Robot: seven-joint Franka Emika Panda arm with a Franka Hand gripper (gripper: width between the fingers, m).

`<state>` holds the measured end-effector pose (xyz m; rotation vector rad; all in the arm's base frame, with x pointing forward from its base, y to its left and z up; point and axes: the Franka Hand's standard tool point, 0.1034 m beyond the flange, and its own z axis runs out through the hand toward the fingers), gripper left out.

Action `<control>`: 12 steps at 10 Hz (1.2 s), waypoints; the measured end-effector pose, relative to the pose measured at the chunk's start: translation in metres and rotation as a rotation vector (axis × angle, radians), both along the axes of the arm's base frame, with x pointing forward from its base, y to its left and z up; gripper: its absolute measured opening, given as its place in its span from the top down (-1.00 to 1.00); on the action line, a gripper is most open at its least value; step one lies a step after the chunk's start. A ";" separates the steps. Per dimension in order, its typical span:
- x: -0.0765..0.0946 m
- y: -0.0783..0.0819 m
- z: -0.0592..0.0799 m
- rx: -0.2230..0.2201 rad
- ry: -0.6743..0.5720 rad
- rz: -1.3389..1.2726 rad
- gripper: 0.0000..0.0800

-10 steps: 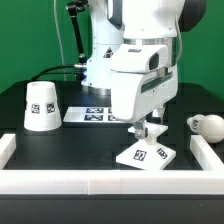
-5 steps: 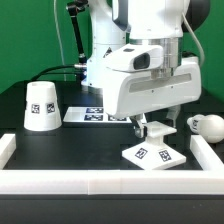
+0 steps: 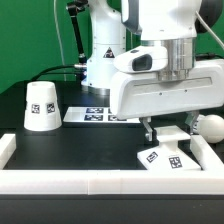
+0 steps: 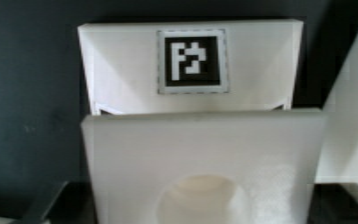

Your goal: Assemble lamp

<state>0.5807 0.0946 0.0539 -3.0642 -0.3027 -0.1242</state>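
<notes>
Exterior view: the jaws are clamped on the raised part of the flat angular white plastic base block (image 3: 168, 158). It lies on the black desk (image 3: 90, 148), front, at the exterior view's right. The white plastic cone shade (image 3: 40, 105) stands well apart. The round white bulb (image 3: 210, 126) is near.

Wrist view: the base block (image 4: 194, 70) fills the frame, its tag facing the camera.

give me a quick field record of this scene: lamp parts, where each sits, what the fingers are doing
base: base block flat on the black table, tags up, by the front wall, exterior view's right
shade: shade upright, wide end down, exterior view's left, standing alone
bulb: bulb lying at the far right, behind the base block
marker board: marker board flat, behind, right of the shade
fingers: fingers lowered onto the base block; grip unclear
joined: nothing yet
</notes>
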 end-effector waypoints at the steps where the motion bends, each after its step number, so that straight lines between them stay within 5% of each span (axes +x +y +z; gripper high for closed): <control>1: 0.003 0.002 0.000 -0.002 0.011 -0.037 -0.34; 12: 0.025 0.004 -0.001 -0.001 -0.022 -0.092 -0.34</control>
